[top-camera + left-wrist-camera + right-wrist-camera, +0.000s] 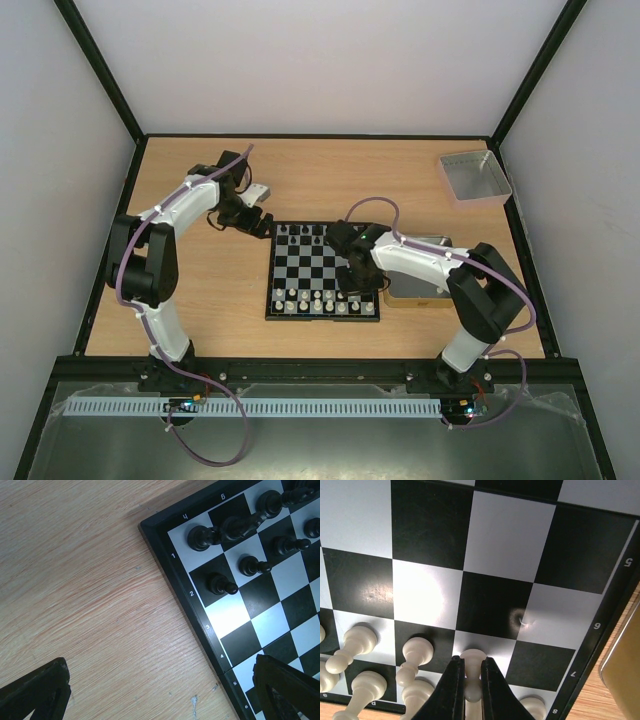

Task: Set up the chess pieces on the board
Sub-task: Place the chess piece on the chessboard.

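Observation:
The board (318,268) lies mid-table. Black chess pieces (300,232) stand along its far side and cream-white ones (318,301) along its near side. My right gripper (355,285) hangs over the near right part of the board. In the right wrist view this gripper (472,662) is shut on a white pawn (473,654) that rests on a light square, with other white pawns (416,652) to its left. My left gripper (258,218) is at the board's far left corner. It (160,680) is open over bare wood, with black pawns (222,584) on the board (230,615) beyond.
A tan-rimmed tray (410,295) lies just right of the board, partly under the right arm, and its edge (622,665) shows in the right wrist view. A clear grey bin (475,177) stands at the far right. Black frame posts border the table.

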You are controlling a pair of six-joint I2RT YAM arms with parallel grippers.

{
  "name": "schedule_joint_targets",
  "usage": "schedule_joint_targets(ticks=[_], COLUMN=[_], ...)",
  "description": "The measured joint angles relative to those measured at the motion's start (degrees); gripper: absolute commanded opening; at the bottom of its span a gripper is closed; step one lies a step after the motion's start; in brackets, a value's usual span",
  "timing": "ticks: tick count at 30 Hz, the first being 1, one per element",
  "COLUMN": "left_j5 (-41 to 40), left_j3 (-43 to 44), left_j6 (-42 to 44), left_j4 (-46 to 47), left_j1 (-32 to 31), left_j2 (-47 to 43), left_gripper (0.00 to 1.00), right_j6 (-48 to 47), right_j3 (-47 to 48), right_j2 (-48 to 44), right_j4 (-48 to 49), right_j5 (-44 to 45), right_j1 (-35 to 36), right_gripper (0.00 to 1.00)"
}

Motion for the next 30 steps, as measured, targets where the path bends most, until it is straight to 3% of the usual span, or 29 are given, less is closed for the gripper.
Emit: schedule_joint_targets(ticks=[9, 15, 30], left_j5=[0.0, 0.0, 0.0], left_j3=[0.0, 0.0, 0.0], left_j6=[0.0, 0.0, 0.0], left_j4=[0.0, 0.0, 0.0], left_j1=[0.0, 0.0, 0.0], left_j2=[0.0, 0.0, 0.0], left_gripper=[0.99, 0.99, 0.99], right_j6=[0.5, 0.7, 1.0], right_j3=[-0.9, -0.9, -0.7], right_j2=[0.0, 0.0, 0.8], right_j4=[0.8, 0.9, 0.8], right_j5=[0.3, 0.4, 1.3], right_j1=[0.1, 0.1, 0.1], right_gripper=[0.05, 0.14, 0.25])
